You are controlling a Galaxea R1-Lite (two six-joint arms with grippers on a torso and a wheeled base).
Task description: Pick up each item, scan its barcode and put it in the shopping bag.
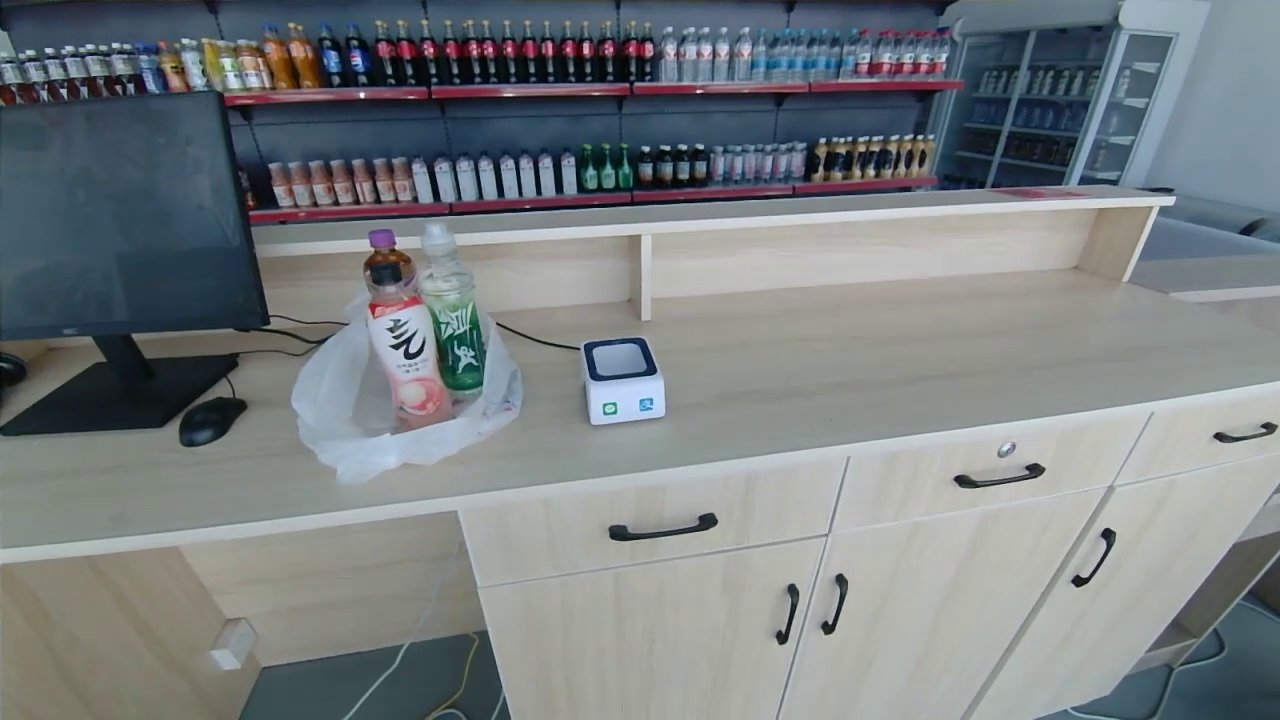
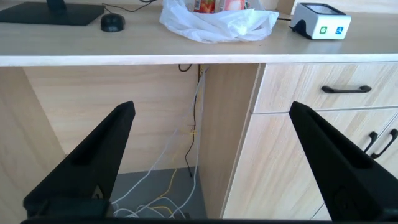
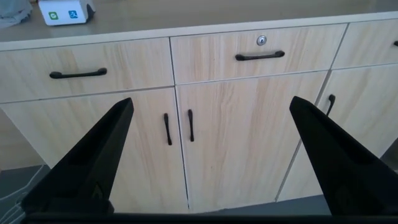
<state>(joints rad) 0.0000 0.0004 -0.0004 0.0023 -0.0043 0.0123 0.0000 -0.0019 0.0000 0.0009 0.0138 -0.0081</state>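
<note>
Bottles (image 1: 405, 350) upright in the shopping bag (image 1: 345, 425).
Left end effector (image 2: 211, 109) and right end effector (image 3: 211, 102) hang released below the table (image 1: 800, 380) edge; the bag sits above and beyond the left one.

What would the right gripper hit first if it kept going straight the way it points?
Probably the cabinet doors below the drawers, close to their two vertical handles. Nothing shows between the open jaws and them, though depth is unclear.
</note>
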